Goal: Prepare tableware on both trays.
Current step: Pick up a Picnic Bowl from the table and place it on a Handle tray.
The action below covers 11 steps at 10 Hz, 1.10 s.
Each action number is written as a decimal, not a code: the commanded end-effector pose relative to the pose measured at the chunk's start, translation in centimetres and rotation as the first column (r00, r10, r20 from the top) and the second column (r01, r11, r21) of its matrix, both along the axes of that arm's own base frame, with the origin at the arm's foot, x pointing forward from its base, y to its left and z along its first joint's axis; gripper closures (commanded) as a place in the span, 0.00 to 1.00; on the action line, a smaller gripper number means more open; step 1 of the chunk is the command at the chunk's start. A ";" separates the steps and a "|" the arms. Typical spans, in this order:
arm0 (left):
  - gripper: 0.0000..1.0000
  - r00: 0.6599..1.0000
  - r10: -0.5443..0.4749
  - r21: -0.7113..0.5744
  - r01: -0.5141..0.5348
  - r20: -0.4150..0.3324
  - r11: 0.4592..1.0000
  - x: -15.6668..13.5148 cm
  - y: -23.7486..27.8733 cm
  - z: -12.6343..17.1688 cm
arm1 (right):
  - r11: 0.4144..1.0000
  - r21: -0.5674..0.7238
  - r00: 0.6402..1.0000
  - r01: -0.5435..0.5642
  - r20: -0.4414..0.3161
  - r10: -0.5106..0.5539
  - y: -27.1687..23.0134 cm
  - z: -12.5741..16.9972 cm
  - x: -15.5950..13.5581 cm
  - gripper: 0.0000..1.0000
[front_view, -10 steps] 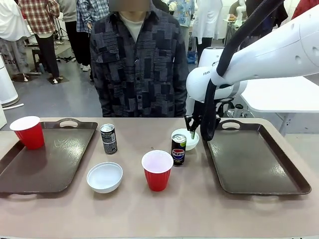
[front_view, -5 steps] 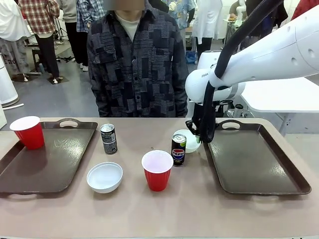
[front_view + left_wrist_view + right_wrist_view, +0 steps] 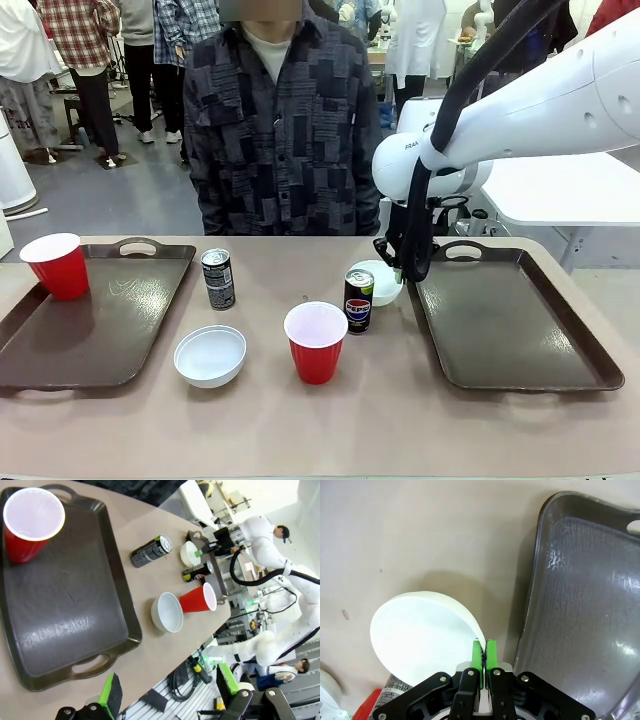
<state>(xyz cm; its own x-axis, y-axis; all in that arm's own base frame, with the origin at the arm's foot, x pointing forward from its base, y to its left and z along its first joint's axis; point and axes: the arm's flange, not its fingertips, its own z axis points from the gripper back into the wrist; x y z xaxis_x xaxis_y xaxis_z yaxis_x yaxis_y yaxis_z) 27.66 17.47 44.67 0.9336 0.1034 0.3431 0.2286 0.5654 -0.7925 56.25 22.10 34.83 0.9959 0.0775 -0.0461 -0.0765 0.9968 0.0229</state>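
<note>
My right gripper [image 3: 396,268] is shut on the rim of a white bowl [image 3: 376,284], which rests on the table just left of the right tray [image 3: 510,325]. In the right wrist view the green pads [image 3: 478,655] pinch that bowl's [image 3: 420,635] edge beside the tray's rim [image 3: 530,605]. A Pepsi can [image 3: 358,300], a red cup [image 3: 315,342], a second white bowl [image 3: 210,355] and a dark can [image 3: 217,279] stand on the table. Another red cup [image 3: 57,265] stands on the left tray [image 3: 100,330]. My left gripper [image 3: 170,692] is open above that tray's [image 3: 65,605] near end, with nothing between its fingers.
A person in a dark patterned shirt [image 3: 280,120] stands at the table's far side, hands out of sight. The right tray's floor is bare. Bare tabletop [image 3: 330,420] lies in front of the cup and bowl.
My right gripper has closed on the bowl's rim and nudged the bowl, shifting slightly toward the right tray. The other tableware has not moved.
</note>
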 end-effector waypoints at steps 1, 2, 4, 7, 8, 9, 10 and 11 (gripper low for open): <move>0.00 1.000 0.008 -0.010 -0.008 0.007 1.000 0.0 0.0 0.0 | 1.000 0.014 1.000 0.018 -0.025 -0.018 -0.7 1.7 0.2 1.00; 0.00 1.000 0.008 -0.010 -0.008 0.007 1.000 0.0 0.0 0.0 | 0.999 0.042 1.000 0.020 0.003 -0.020 -1.3 4.6 -0.8 1.00; 0.00 1.000 0.008 -0.010 -0.008 0.007 1.000 0.0 0.0 0.0 | 0.996 0.070 0.996 0.049 0.068 -0.054 -3.4 9.9 -3.0 1.00; 0.00 1.000 0.008 -0.010 -0.008 0.007 1.000 0.0 0.0 0.0 | 0.990 0.054 0.986 0.130 0.101 -0.135 -8.1 13.6 -6.0 1.00; 0.00 1.000 0.008 -0.010 -0.008 0.007 1.000 0.0 0.0 0.0 | 0.987 0.054 0.985 0.154 0.065 -0.157 -9.8 13.4 -7.2 1.00; 0.00 1.000 0.008 -0.010 -0.008 0.007 1.000 0.0 0.0 0.0 | 0.984 0.059 0.984 0.170 0.033 -0.172 -11.6 13.1 -9.0 1.00; 0.00 1.000 0.008 -0.010 -0.008 0.007 1.000 0.0 0.0 0.0 | 0.979 0.077 0.981 0.189 0.015 -0.191 -13.3 12.9 -10.4 1.00; 0.00 1.000 0.008 -0.010 -0.008 0.007 1.000 0.0 0.0 0.0 | 0.974 0.093 0.978 0.207 0.003 -0.208 -14.8 12.7 -11.9 1.00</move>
